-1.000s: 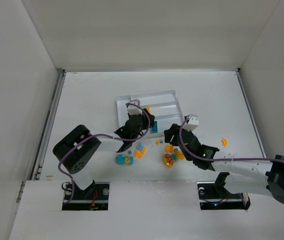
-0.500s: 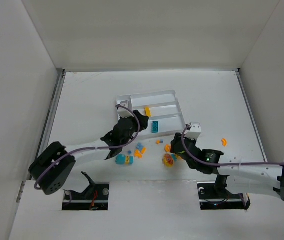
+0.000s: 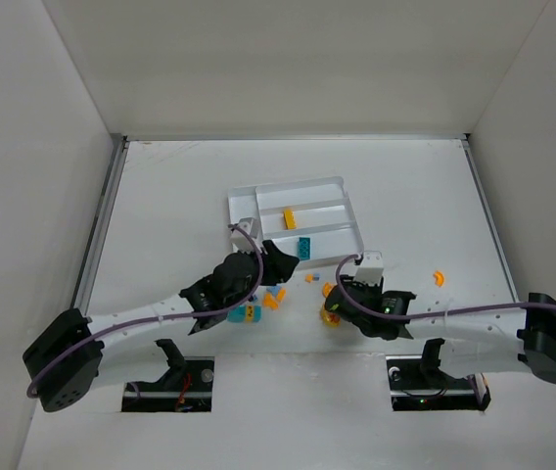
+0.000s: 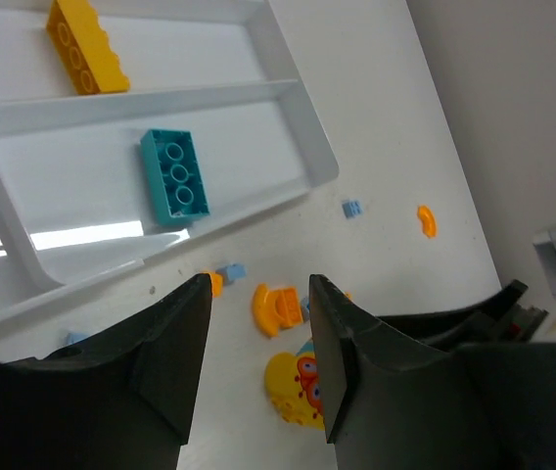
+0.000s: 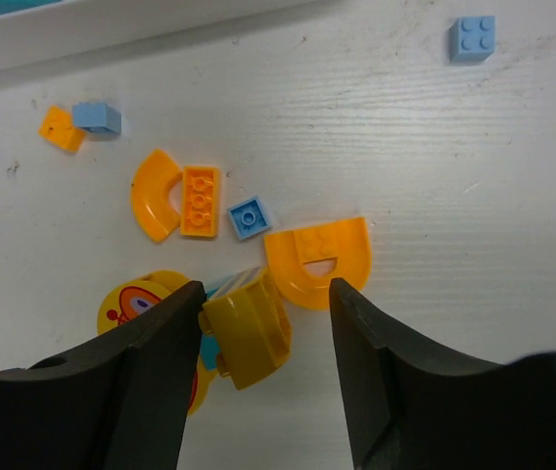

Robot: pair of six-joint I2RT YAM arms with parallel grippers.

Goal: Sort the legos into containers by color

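The white tray (image 3: 332, 186) holds an orange brick (image 4: 84, 44) in one long section and a teal brick (image 4: 173, 174) in the section beside it. Loose legos lie on the table in front of the tray. My left gripper (image 4: 258, 284) hangs open over them with nothing between its fingers; an orange curved piece (image 4: 278, 305) and a yellow round piece (image 4: 302, 387) lie below. My right gripper (image 5: 268, 294) is open and low over the pile. A yellow rounded piece (image 5: 247, 328) sits between its fingers, against the left one, with an orange arch (image 5: 317, 259) just beyond.
More small pieces lie around: a light blue square (image 5: 474, 39), a light blue brick (image 5: 96, 117), an orange plate (image 5: 200, 201), and teal and yellow pieces (image 3: 242, 312). One orange piece (image 3: 439, 277) lies apart at the right. The two grippers are close together; white walls enclose the table.
My left gripper has drawn back from over the tray toward the loose pile. My right gripper has moved nearer, down over the yellow and orange pieces.
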